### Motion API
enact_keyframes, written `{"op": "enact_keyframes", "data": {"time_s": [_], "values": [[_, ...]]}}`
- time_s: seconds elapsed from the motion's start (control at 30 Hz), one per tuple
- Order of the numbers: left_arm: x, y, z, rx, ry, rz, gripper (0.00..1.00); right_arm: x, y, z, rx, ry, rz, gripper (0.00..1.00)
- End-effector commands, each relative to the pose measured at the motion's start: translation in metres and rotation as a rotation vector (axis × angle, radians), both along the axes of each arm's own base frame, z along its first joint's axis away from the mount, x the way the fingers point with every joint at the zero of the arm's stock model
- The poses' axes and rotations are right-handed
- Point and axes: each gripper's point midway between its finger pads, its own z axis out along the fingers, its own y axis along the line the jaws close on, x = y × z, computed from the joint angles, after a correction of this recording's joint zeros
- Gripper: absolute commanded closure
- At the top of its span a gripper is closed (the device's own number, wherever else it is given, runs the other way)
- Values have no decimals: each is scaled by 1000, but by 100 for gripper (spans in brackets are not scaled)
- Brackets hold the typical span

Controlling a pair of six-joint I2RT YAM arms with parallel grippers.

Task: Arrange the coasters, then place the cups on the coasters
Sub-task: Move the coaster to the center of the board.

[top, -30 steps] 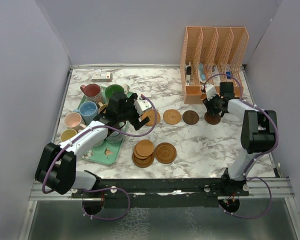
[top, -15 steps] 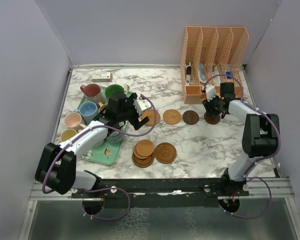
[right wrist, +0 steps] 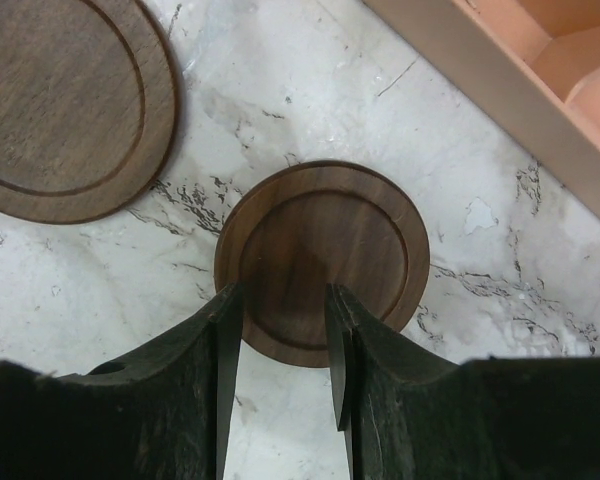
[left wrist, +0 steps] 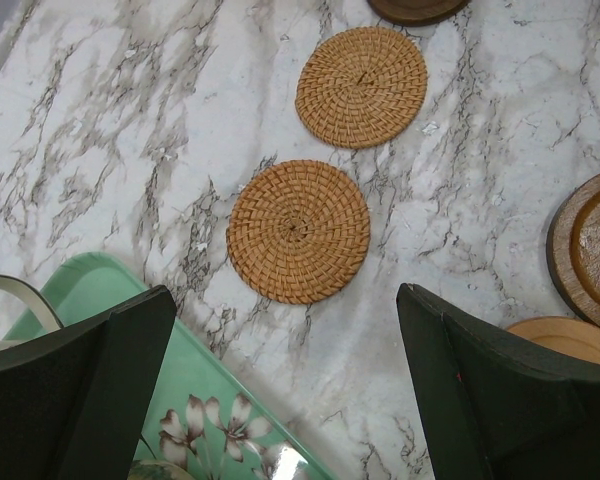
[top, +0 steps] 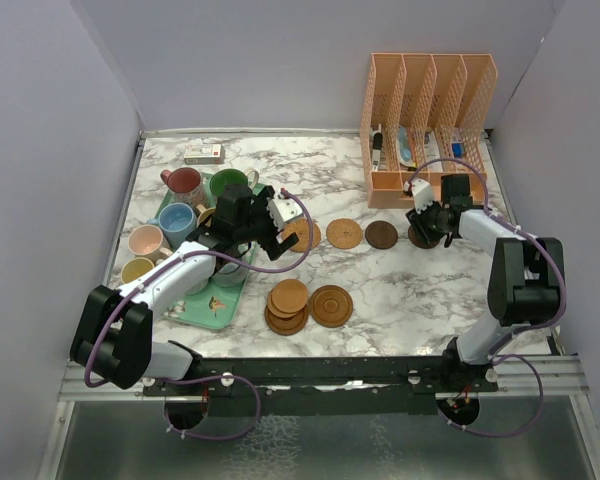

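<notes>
Hovering low in the right wrist view, the right gripper [right wrist: 285,300] holds its jaws partly apart (nothing pinched) over a dark coaster [right wrist: 320,240] lying flat at frame centre. The left gripper [left wrist: 285,295] gapes wide above a woven coaster [left wrist: 298,230] beside the mint tray [left wrist: 95,285]. The cups [top: 177,222] cluster at centre left of the top view.

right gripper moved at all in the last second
Yes, slightly: the right gripper has drifted toward the near table edge, away from the front of the peach file organizer.

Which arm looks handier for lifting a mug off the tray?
Probably left: the left gripper, open, hovers at the tray of mugs; the right gripper is far across, over a dark coaster.
</notes>
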Motion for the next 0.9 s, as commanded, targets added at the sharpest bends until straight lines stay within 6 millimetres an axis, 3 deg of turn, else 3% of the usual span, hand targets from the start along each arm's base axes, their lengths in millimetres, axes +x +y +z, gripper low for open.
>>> {"op": "enact_keyframes", "data": {"time_s": [0.0, 0.47, 0.87], "values": [[-3, -2, 9, -25, -25, -28, 2, 1, 0, -6, -6, 16, 6, 61], [-3, -1, 11, -25, -29, -26, 2, 5, 20, -15, 98, 80, 46, 62], [-3, 0, 10, -22, -29, -24, 2, 6, 25, -24, 100, 98, 58, 62]]}}
